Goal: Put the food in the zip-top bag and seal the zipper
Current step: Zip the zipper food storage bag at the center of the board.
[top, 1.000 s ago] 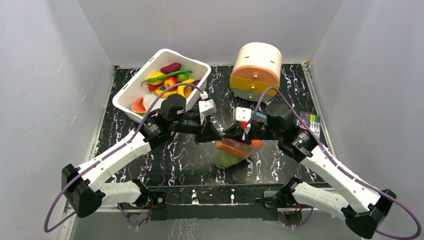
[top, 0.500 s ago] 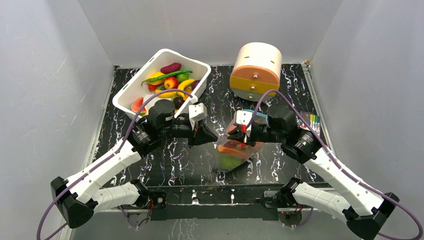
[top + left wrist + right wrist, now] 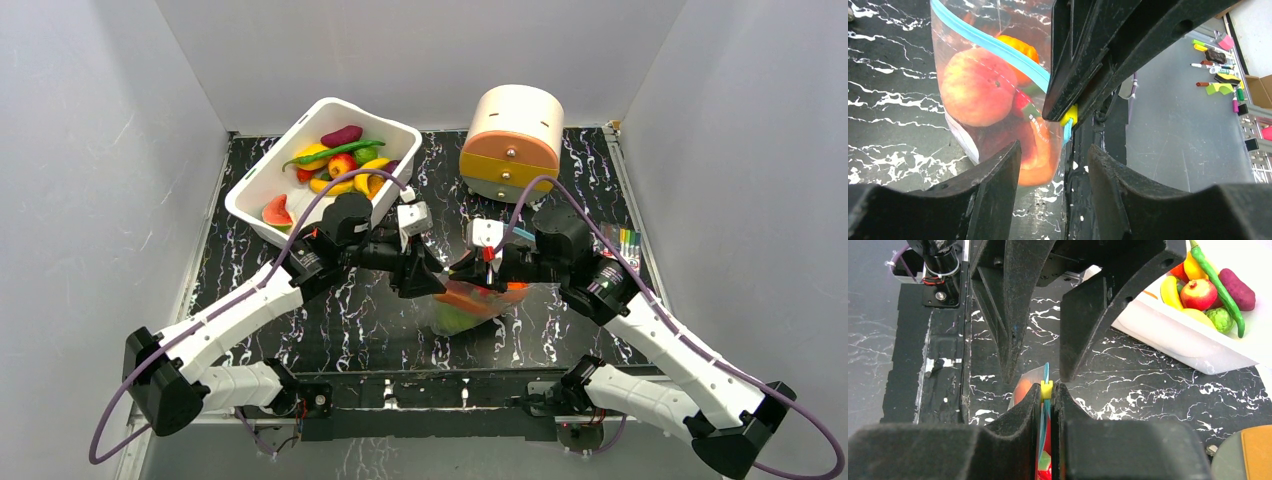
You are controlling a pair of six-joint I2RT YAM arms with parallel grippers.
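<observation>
Setting: robotics lab cell
Signs: grey wall panels box a black marbled table; arms bolted at its edge

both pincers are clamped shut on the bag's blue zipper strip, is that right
Not quite. Only the right pincer is shut on the zipper. The left pincer is open, its fingers spread wide apart. The right wrist view shows it.

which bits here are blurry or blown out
Left wrist: the left end effector fills the bottom as dark blur, while the clear crinkly zip-top bag is sharp. Right wrist: the right end effector looks fuzzy up close; the white rectangular plastic bin looks washed out. Top external: evenly lit, sharp.
</observation>
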